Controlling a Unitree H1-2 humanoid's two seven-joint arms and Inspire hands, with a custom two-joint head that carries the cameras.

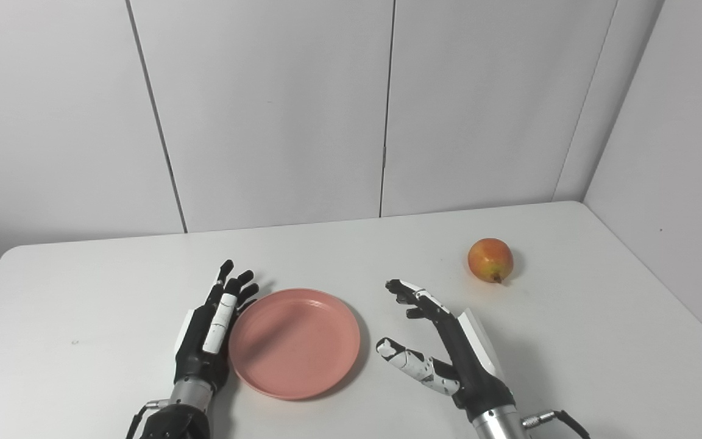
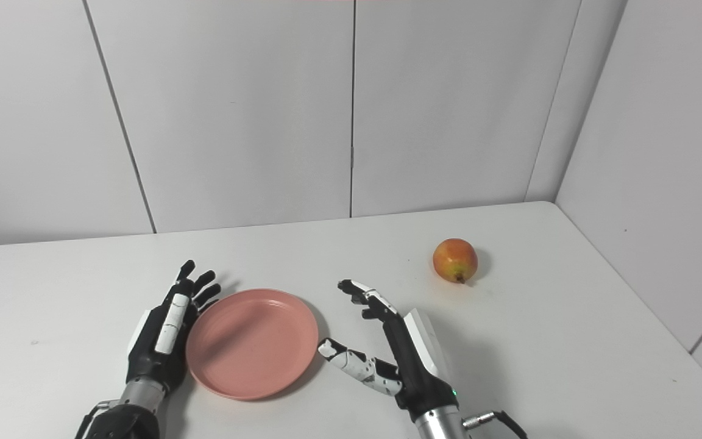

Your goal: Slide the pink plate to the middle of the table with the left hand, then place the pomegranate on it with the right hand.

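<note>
The pink plate (image 1: 294, 343) lay flat on the white desk (image 1: 83, 292), toward the near edge and a little left of the middle. It was empty, its inner surface bare.

The left hand (image 1: 208, 338) stood on edge just beside the plate's left rim, palm turned toward the plate. Its fingers (image 1: 238, 286) were extended and slightly spread, pointing toward the far side of the desk; they were released and held nothing. Whether the hand actually touched the rim could not be told (the two looked flush in both views, but no clear contact showed).

The right hand (image 1: 448, 344) sat to the right of the plate, apart from it, with a strip of bare desk between them. It was also released: the fingers (image 1: 409, 292) reached out toward the far left with a slight curl, and the thumb (image 1: 409, 363) stuck out to the left toward the plate's right rim, near it but not touching. Nothing was in its grasp.

The pomegranate (image 1: 490, 260) rested on the desk farther back and to the right, well apart from the plate and beyond the right hand's fingertips. It was red and yellowish, with its small dark tip facing the near side.

Pale wall panels (image 1: 265, 110) closed off the far and right sides of the desk.
</note>
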